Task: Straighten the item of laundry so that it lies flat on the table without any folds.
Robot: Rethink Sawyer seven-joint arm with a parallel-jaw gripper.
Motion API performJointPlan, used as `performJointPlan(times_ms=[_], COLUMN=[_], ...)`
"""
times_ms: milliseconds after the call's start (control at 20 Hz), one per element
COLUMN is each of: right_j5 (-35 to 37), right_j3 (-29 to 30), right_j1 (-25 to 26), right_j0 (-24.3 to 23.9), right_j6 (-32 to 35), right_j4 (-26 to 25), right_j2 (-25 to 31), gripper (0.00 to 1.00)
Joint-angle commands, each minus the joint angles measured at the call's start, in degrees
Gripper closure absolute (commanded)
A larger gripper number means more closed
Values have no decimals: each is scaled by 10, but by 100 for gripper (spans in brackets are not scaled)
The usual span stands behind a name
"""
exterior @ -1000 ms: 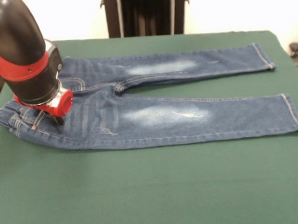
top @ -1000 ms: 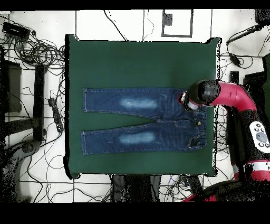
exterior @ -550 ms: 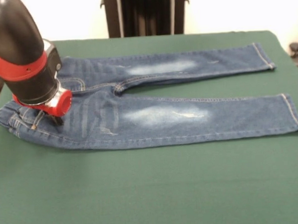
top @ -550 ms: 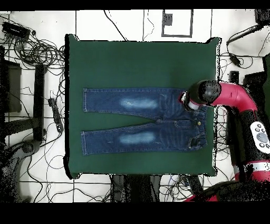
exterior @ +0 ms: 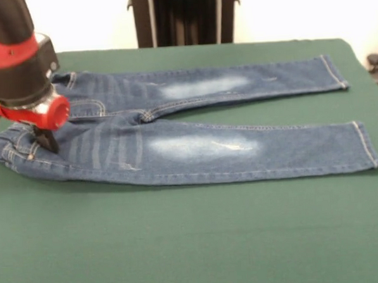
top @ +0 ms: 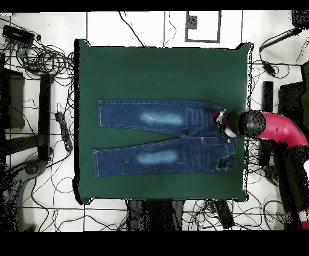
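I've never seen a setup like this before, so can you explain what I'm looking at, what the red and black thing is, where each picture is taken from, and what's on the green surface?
The red and black thing is a robot arm. Its hand is down on the waistband end of a small pair of blue jeans; whether it is pinching the cloth cannot be seen. One picture is taken from one side of the table, looking across it, with the arm coming in from the left. The other looks straight down from above, so the scene appears turned half round; there the arm reaches in from the right. The jeans lie spread out on the green tabletop, both legs stretched out, with pale faded patches on the thighs. Cables lie on the floor around the table.
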Motion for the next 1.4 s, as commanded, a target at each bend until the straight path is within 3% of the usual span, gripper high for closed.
performJointPlan(times_ms=[50, 650, 1100, 1400], right_j5=[-108, -126, -146, -136], right_j3=[115, 92, 137, 174], right_j1=[-47, -19, -61, -107], right_j0=[-23, 5, 36, 35], right_j6=[-85, -68, -14, -16], right_j4=[-53, -56, -52, -25], right_j2=[-25, -36, -69, -75], gripper=[100, 100, 100, 100])
